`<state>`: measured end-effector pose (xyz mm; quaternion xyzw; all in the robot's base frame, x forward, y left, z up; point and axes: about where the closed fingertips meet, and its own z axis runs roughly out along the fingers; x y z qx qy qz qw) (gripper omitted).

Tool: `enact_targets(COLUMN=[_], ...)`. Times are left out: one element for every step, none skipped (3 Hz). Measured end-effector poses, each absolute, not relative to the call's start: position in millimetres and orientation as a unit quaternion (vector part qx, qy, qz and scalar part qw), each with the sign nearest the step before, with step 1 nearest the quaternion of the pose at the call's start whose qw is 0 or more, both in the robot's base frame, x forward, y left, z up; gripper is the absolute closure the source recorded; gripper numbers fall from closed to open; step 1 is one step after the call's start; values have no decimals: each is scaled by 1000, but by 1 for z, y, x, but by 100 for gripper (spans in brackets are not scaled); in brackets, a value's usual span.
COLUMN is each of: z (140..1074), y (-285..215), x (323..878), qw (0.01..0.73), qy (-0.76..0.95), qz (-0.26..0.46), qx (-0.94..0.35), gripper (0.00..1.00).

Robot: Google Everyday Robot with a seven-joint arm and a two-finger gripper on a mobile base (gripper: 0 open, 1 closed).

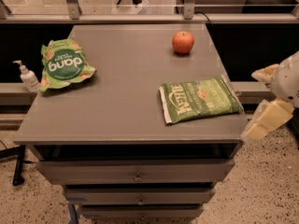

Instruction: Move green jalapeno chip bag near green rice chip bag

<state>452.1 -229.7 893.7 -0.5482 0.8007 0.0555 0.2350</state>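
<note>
The green jalapeno chip bag (200, 100) lies flat near the table's front right corner, its white end seam toward the left. The green rice chip bag (64, 65) with the round "dang" emblem lies at the table's left edge, far from the jalapeno bag. My gripper (265, 97) is at the right edge of the view, off the table's right side and just right of the jalapeno bag. Its two cream fingers (267, 121) stand apart, with nothing between them.
A red apple (183, 42) sits at the back right of the grey table (126, 106). A white pump bottle (29, 76) stands on a ledge left of the table. Drawers sit below the tabletop. A railing runs behind.
</note>
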Motion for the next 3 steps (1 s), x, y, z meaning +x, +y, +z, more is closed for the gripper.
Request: enact_targets(z=[848,836,841], y=[-230,-231,-232], x=[477,507,535], qw=[299,357,401], qy=[807,805,800], qz=[108,131,142], qx=[-498,-456,-423], gripper=[0,0,0])
